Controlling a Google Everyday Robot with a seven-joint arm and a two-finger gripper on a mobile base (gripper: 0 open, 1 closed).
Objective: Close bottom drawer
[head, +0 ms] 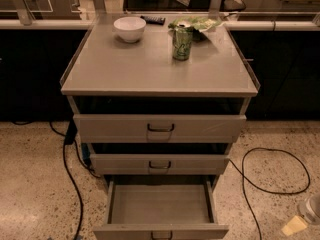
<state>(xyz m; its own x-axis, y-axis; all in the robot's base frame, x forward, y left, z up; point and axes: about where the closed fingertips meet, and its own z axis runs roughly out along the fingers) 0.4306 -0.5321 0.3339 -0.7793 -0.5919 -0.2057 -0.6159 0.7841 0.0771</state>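
Observation:
The bottom drawer (160,205) of the grey-beige cabinet is pulled far out. Its wide shallow tray is empty, and its slim front (160,231) with a small dark handle sits at the lower edge of the view. My gripper (300,222) shows only at the lower right corner, low over the floor. It is to the right of the drawer and apart from it, and most of it is cut off by the frame.
The top drawer (160,128) and middle drawer (160,163) stand slightly out. On the cabinet top (150,69) are a white bowl (129,28), a green can (182,43), a green bag (199,23) and a black remote (152,20). Black cables lie on the floor at the left (69,176) and right (272,176).

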